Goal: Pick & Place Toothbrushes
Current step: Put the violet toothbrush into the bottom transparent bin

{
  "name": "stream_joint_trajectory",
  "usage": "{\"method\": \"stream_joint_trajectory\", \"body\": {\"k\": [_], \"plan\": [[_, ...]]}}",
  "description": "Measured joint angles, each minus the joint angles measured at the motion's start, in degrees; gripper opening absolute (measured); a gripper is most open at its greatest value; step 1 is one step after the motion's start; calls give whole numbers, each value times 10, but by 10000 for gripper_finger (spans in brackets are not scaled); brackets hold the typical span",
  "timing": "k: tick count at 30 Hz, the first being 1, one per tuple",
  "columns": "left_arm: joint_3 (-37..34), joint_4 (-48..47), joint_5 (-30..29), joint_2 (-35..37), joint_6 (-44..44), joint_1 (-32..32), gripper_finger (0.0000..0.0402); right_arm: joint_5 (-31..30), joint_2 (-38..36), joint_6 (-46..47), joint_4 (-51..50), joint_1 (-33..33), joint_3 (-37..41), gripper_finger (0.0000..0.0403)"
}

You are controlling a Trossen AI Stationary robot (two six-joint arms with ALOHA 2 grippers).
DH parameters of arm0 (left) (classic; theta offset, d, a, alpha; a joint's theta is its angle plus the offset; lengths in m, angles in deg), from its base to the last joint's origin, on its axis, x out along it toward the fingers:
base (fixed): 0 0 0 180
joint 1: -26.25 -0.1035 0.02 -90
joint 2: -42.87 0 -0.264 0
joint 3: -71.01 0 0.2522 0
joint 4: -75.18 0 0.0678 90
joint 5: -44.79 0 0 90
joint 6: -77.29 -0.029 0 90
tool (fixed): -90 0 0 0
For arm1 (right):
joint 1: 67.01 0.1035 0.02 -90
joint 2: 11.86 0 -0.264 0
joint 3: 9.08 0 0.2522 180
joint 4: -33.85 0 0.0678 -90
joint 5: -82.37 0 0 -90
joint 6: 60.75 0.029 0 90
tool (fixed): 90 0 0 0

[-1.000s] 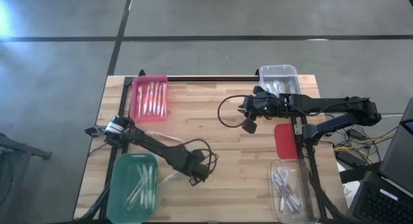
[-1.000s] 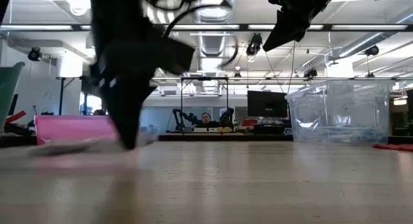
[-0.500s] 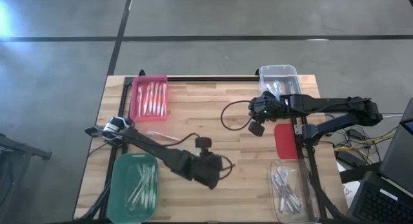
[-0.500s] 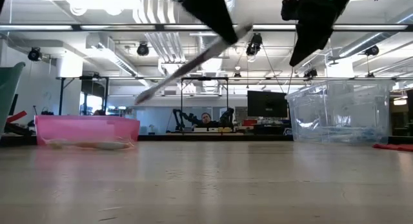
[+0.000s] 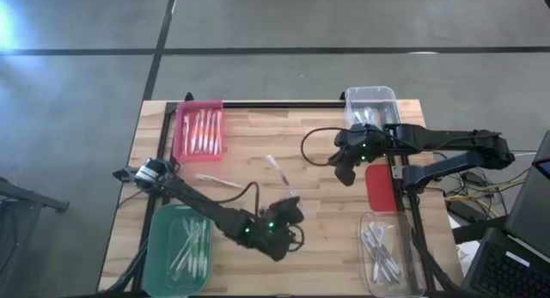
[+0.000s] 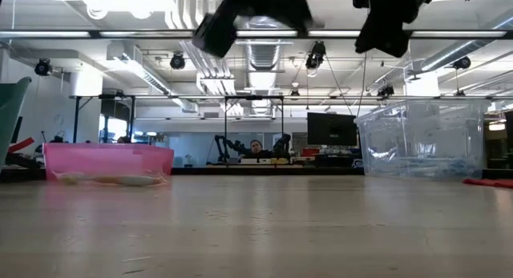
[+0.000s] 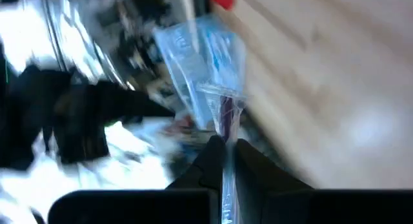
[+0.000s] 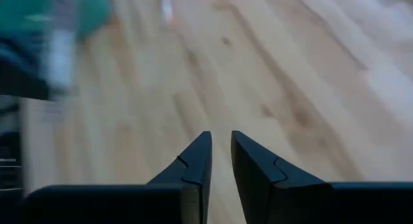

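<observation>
My left gripper (image 7: pixel 224 146) pinches one toothbrush (image 5: pixel 279 174), lifted mid-table. Right gripper (image 8: pixel 221 156) hangs empty, fingers narrowly apart. Pink bin (image 5: pixel 181 128), green bin (image 5: pixel 161 236) and clear bins hold brushes already; one loose toothbrush (image 5: pixel 217 180) left.

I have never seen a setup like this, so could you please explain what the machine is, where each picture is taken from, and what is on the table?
It is a robot with two dark arms at a wooden table, each ending in a two-finger gripper. One picture looks straight down from above, one looks level across the tabletop, and two come from cameras on the wrists.

From above, the left gripper is near the table's middle, shut on a toothbrush; its wrist camera shows the pale stick pinched between the fingers. The right gripper hangs further right and holds nothing, its fingers a narrow gap apart.

On the table stand a pink bin and a green bin, both holding toothbrushes, two clear bins, and a red lid. A loose toothbrush lies on the wood.
</observation>
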Motion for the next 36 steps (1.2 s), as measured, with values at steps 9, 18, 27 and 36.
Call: {"method": "stream_joint_trajectory", "body": {"k": [9, 18, 27, 36], "plan": [[-79, 104, -7, 0, -363, -40, 20, 66, -6, 13, 96, 8, -1, 81], [-82, 184, 2, 0, -405, -69, 21, 65, -5, 0, 199, 19, 1, 113], [-51, 217, 34, 0, -474, -72, 22, 61, 3, 2, 254, 19, 1, 169], [-26, 242, 58, 0, -516, -77, 22, 61, 14, 2, 258, 19, 1, 202]]}}
